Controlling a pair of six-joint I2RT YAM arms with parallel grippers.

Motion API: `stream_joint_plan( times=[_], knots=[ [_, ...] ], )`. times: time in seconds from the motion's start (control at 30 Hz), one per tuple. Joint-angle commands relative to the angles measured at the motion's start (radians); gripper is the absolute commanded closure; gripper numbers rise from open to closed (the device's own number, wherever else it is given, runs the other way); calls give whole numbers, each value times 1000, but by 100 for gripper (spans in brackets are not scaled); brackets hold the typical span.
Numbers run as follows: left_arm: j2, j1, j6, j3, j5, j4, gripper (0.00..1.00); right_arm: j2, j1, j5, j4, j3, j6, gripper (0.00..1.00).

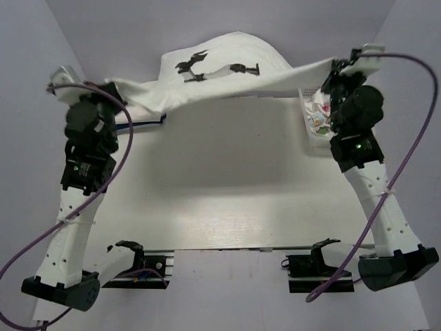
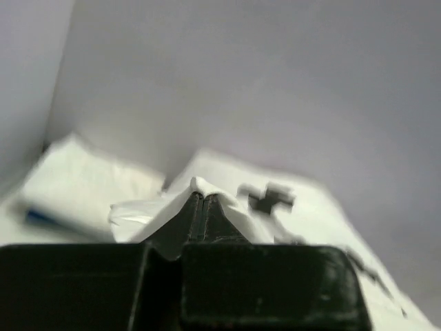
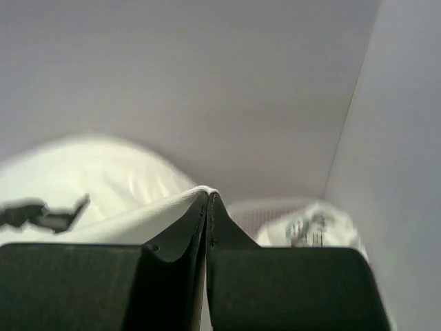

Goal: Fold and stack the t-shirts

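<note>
T-shirt (image 1: 227, 86) held stretched above desk (image 1: 227, 200).
Its white cloth with dark print was pinched at one end by the left fingers (image 2: 204, 207) and at the other by the right fingers (image 3: 209, 207), both closed tight.

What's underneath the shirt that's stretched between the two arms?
Below the held t-shirt, bare table in shadow. A folded white pile with a blue edge pokes out at left, a colour-printed shirt at right. Anything farther back beneath the cloth is covered.
</note>
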State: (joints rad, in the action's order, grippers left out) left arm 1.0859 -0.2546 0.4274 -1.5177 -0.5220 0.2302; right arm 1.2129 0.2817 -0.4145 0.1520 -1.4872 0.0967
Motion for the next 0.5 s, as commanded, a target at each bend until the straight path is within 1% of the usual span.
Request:
stream_joint_plan(
  times=[0.0,0.03,0.07,0.1,0.13,0.17,0.2,0.23,0.27,0.3,0.33,0.37,0.4,0.47],
  knots=[
    [-26,-5,196,238,97,252,100,-70,-4,37,-49,215,-20,100],
    [-47,-5,265,331,143,295,100,-88,-7,37,-84,294,-78,100],
    [-91,-5,292,382,167,331,100,-126,-4,39,-124,376,-89,100],
    [-112,-5,315,436,228,383,100,-144,-4,57,-141,419,-125,100],
    [-132,-5,342,536,272,405,100,-177,-3,46,-208,456,-147,100],
    [-148,-5,356,585,311,431,100,-199,-4,43,-230,561,-241,100],
    [-176,-5,367,631,397,469,100,-213,-3,45,-250,594,-265,100],
    [-185,-14,388,727,442,478,100,-220,-3,72,-293,682,-338,100],
    [-185,-14,389,775,529,478,100,-242,-3,94,-310,711,-360,100],
    [-185,-14,402,865,568,460,100,-245,-1,100,-321,738,-395,100],
    [-185,-14,412,905,606,446,100,-239,-3,85,-374,807,-444,100],
    [-185,-14,422,938,670,433,100,-231,-6,79,-390,830,-460,100],
    [-172,-14,422,977,688,432,100,-222,-3,72,-417,849,-491,100],
    [-152,-14,422,988,698,464,100,-193,-4,51,-480,896,-560,100]
  ],
)
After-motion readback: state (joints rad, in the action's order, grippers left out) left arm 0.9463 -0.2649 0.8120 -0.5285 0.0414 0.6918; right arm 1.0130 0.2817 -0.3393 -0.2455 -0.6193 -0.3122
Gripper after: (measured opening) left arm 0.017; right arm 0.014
